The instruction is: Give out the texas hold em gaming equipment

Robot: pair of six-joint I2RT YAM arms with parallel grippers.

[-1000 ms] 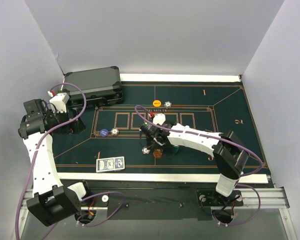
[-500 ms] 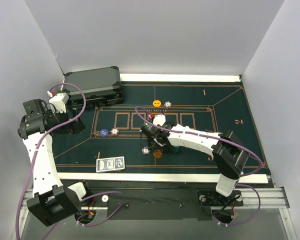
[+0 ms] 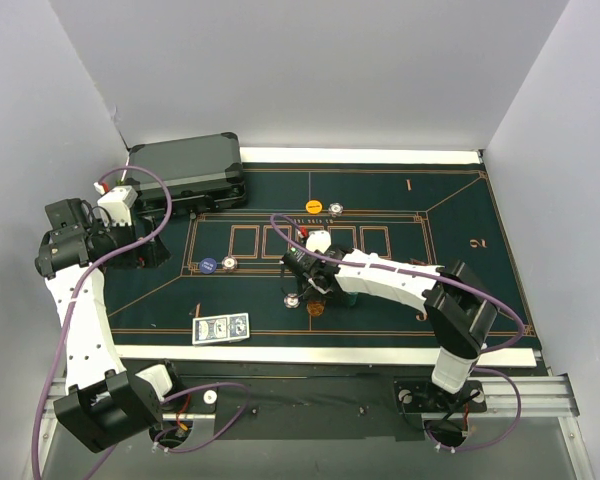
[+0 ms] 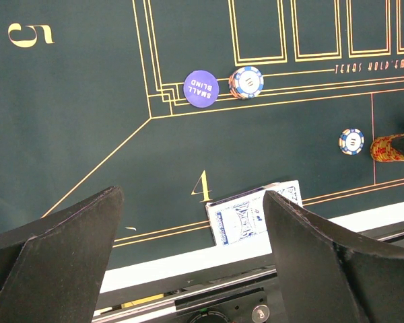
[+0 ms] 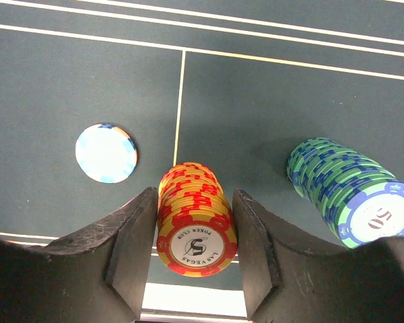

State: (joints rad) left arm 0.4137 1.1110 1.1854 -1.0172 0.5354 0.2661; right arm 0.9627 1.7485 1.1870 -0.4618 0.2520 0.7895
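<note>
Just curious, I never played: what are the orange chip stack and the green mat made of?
Orange chip stack: probably moulded plastic or clay composite, striped edges, printed label. Green mat: likely felt-like cloth, dull, with printed gold lines.

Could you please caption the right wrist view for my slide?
Right gripper straddling the red-and-yellow chip stack, flanked by a pale chip and a green-blue stack.

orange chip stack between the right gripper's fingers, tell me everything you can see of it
The orange chip stack is a tall column of yellow-orange chips with red edge marks, plastic-looking. Its top face reads Las Vegas Poker Club, 5. It stands on the green felt between the fingers of the right gripper, which flank it closely; contact cannot be confirmed.
</note>
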